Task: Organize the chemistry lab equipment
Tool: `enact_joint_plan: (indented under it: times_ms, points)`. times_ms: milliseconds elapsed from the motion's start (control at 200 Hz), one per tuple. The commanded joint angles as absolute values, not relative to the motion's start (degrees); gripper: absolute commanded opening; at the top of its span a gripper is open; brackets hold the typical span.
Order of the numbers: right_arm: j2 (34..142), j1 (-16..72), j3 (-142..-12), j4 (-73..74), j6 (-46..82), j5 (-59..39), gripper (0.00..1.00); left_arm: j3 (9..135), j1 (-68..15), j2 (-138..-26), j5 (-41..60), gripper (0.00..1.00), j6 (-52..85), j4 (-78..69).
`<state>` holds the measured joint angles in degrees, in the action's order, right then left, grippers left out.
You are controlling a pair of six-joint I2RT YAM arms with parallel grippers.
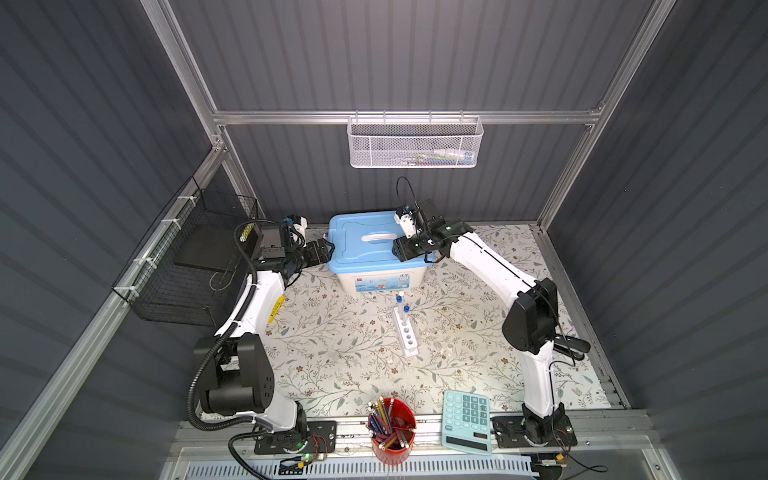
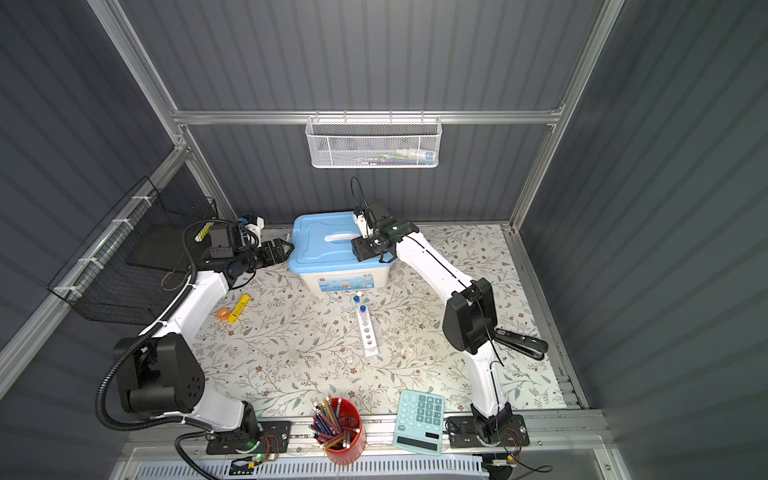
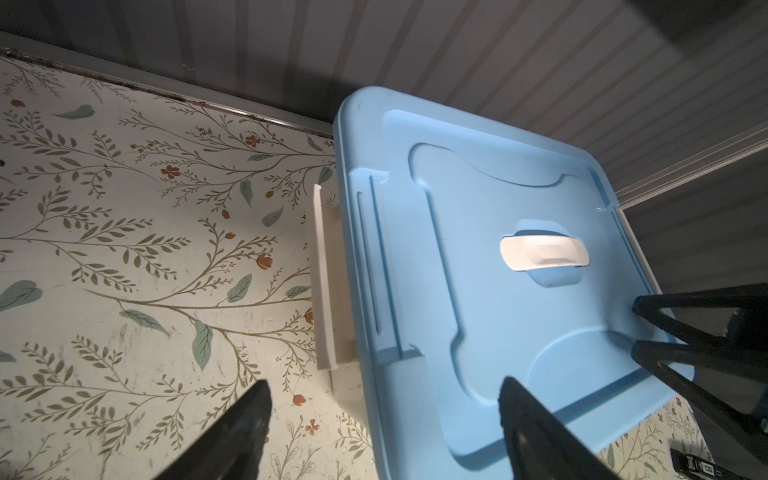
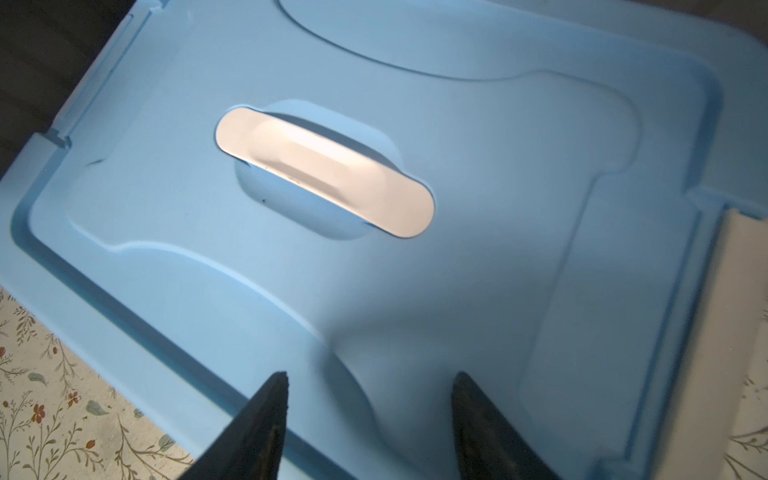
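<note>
A narrow white rack (image 1: 406, 332) (image 2: 368, 332) lies mid-table with two blue-capped test tubes (image 1: 400, 301) (image 2: 363, 313) standing in its far end. Behind it is a white box with a blue lid (image 1: 353, 232) (image 3: 478, 324) (image 4: 498, 166) and a white handle (image 4: 324, 172). My left gripper (image 1: 330, 249) (image 3: 384, 382) is open, straddling the lid's left edge near the white side latch (image 3: 326, 278). Over the right part of the lid, my right gripper (image 1: 395, 248) (image 4: 370, 374) stands open and holds nothing. The other lab items are not clearly visible.
A red cup of pencils (image 1: 392, 428) and a teal calculator (image 1: 465, 422) sit at the front edge. A black wire basket (image 1: 195, 266) hangs on the left wall and a white mesh basket (image 1: 415, 143) on the back wall. A yellow marker (image 2: 239, 309) lies left, a black tool (image 2: 521, 343) right.
</note>
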<state>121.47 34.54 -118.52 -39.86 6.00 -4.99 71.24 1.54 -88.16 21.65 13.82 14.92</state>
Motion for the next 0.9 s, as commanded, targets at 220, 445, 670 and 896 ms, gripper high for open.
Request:
enact_joint_plan:
  times_ms: [220, 445, 670, 896]
  points:
    - [123.48, 34.60, -114.70, -40.68, 7.16, -4.73, 0.63, 73.70, 2.05, -91.95, 20.83, 0.86, 14.41, 15.33]
    - [123.02, 34.64, -113.34, -39.75, 7.77, -5.30, 0.63, 74.66, 2.07, -93.98, 23.73, 0.84, 15.13, 13.89]
    - [122.92, 34.56, -112.50, -39.05, 8.40, -5.53, 0.63, 75.10, 2.02, -95.83, 24.24, 0.83, 14.97, 13.36]
    - [122.74, 34.65, -112.19, -38.85, 8.61, -5.72, 0.62, 75.91, 2.03, -97.20, 24.96, 0.79, 15.81, 11.95]
